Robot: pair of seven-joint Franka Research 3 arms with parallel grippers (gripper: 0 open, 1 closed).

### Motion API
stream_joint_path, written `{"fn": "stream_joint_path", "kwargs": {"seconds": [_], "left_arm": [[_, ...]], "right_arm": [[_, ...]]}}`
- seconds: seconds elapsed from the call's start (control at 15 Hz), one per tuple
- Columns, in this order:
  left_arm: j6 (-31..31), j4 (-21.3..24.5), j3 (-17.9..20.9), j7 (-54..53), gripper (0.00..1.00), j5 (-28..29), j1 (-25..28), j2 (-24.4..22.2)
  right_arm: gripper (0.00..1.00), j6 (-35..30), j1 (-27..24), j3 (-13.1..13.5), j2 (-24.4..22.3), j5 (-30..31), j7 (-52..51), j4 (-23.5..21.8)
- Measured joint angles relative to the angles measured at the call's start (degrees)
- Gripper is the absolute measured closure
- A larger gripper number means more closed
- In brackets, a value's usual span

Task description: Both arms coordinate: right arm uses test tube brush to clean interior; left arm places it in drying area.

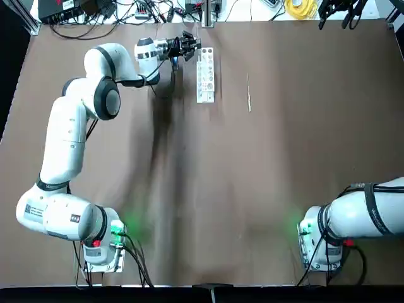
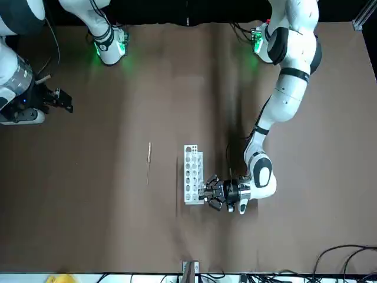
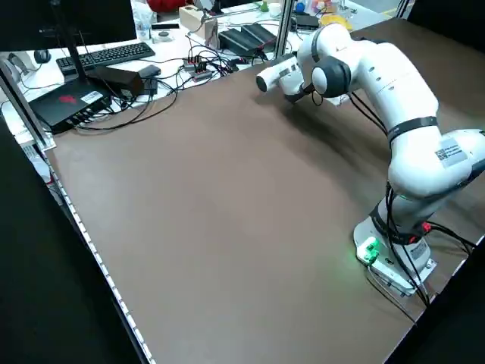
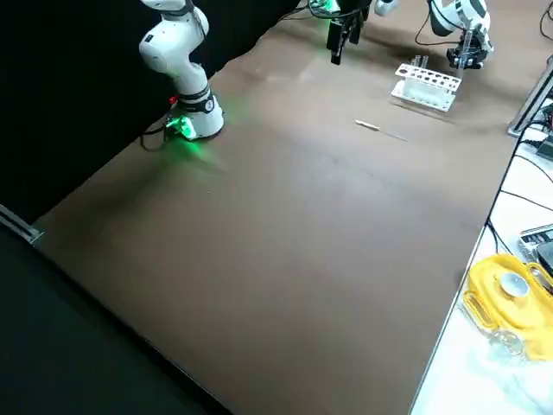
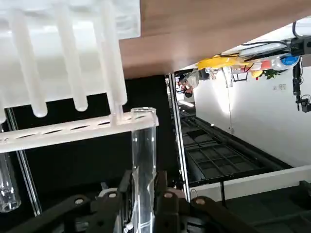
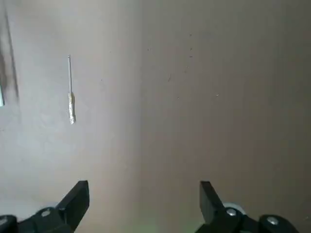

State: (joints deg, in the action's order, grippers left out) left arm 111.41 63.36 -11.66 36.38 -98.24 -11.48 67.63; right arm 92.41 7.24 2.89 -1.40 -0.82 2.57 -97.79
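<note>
We see the left gripper (image 5: 141, 204) gripping a glass test tube (image 5: 144, 145) at the white rack (image 1: 205, 74); our right gripper (image 6: 141, 199) hangs open, and the test tube brush (image 1: 249, 93) still needs fetching

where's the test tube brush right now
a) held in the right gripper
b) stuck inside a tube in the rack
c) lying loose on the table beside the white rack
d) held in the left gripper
c: the test tube brush lies flat on the table, apart from the white rack; the right gripper is open and empty well away from it, while the left gripper is shut on a glass tube at the rack.
</note>
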Motion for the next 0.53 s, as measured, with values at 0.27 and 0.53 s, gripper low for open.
{"fn": "stream_joint_path", "kwargs": {"seconds": [0.27, 0.53], "left_arm": [[-0.3, 0.0, 0.01, 0.0, 0.77, 0.23, 0.0, 0.0], [-1.16, 0.01, 0.03, 0.0, 0.77, 1.66, 0.01, 0.0]], "right_arm": [[0.0, 0.0, 0.01, -0.01, 0.0, 0.0, 0.0, 0.0], [0.0, 0.0, 0.0, 0.0, 0.0, 0.0, 0.0, 0.0]]}}
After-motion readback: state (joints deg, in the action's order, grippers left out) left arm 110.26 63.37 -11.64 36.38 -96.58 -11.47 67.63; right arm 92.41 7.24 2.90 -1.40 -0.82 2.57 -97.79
